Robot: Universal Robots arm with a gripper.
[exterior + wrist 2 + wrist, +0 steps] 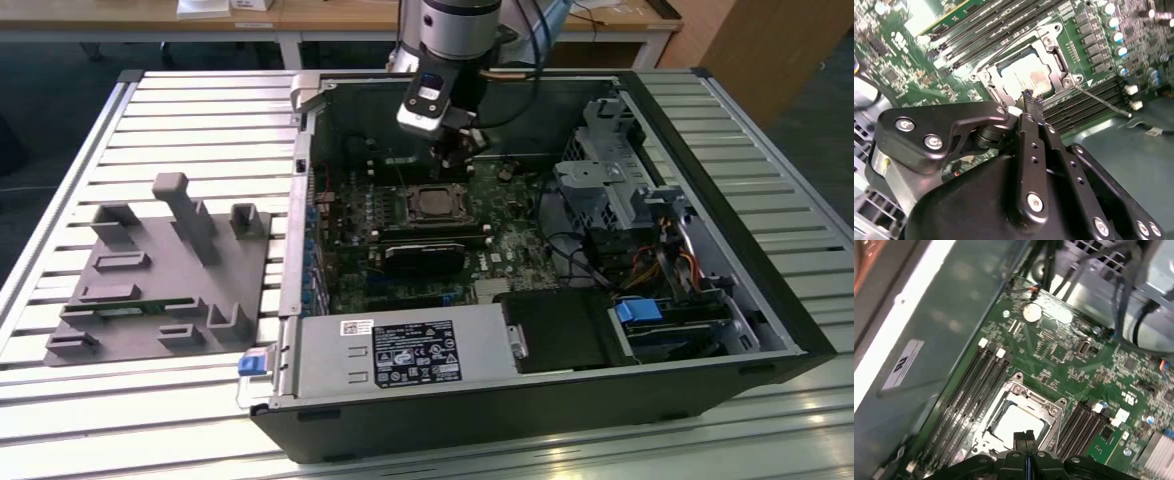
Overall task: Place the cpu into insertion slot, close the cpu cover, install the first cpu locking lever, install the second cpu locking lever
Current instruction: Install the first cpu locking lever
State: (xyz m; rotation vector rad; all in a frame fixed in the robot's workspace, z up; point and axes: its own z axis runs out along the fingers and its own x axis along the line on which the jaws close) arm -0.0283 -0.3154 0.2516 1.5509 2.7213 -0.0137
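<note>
exterior view: your open case (747, 250) holds the green board (501, 235). the cpu (435, 203) sits in the slot (410, 206), with the cover (1036, 400) lying down around it. the arm reaches down into the case, gripper (457, 158) close over the slot's edge. first wrist view: fingertips (1022, 436) are pressed together, gripping nothing.

Slatted silver-grey metal table (147, 110), glare on the near slats. Behind it, light wooden desks (334, 18) on white legs, with dark floor (54, 75) beneath. Tan wooden panel (761, 40) at the exterior view's far right. Even indoor light.
</note>
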